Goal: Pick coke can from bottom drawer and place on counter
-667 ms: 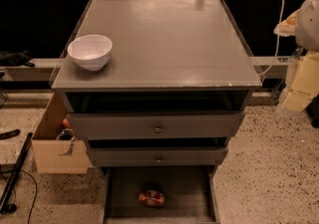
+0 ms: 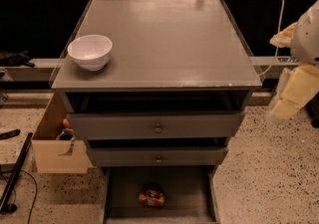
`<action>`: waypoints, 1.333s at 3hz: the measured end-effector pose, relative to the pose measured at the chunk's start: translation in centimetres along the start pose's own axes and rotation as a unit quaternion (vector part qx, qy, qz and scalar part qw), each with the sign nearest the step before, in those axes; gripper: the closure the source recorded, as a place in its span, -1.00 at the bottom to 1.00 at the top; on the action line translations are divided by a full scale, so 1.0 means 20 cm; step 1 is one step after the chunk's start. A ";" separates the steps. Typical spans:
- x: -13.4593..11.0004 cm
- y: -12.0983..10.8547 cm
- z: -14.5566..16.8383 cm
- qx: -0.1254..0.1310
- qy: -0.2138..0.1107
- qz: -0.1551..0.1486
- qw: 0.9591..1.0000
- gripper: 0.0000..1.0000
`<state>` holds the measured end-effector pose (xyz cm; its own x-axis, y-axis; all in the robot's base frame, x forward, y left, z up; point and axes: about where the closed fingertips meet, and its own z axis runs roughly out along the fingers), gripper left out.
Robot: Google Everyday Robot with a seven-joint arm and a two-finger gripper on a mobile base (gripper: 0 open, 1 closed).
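The coke can (image 2: pixel 152 197) is small, red and dented, and lies on its side on the dark floor of the open bottom drawer (image 2: pixel 119 193), at the bottom centre of the camera view. The grey counter (image 2: pixel 164 39) spreads above the three drawers. My gripper (image 2: pixel 288 104) hangs at the far right, beside the cabinet's right front corner. It is higher than the counter top, well above and to the right of the can, and touches nothing.
A white bowl (image 2: pixel 90 51) stands on the counter's front left. Two shallower grey drawers with round knobs (image 2: pixel 158 129) stick out above the bottom drawer. An open cardboard box (image 2: pixel 57 143) sits on the floor to the left. A dark pole (image 2: pixel 15 175) and a cable lie at the far left.
My arm at the right edge has shifted slightly downward. The can, bowl and drawers have not moved.
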<state>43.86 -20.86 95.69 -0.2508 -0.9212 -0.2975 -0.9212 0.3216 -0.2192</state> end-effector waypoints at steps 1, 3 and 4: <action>-0.01 0.09 0.23 -0.023 -0.078 0.044 0.996 -1.00; -0.02 0.21 0.45 -0.048 -0.182 0.079 0.979 -1.00; -0.04 0.21 0.44 -0.035 -0.184 0.074 0.980 -1.00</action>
<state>42.86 -16.81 86.87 -0.2709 -0.7206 -0.6383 -0.9044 0.4175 -0.0875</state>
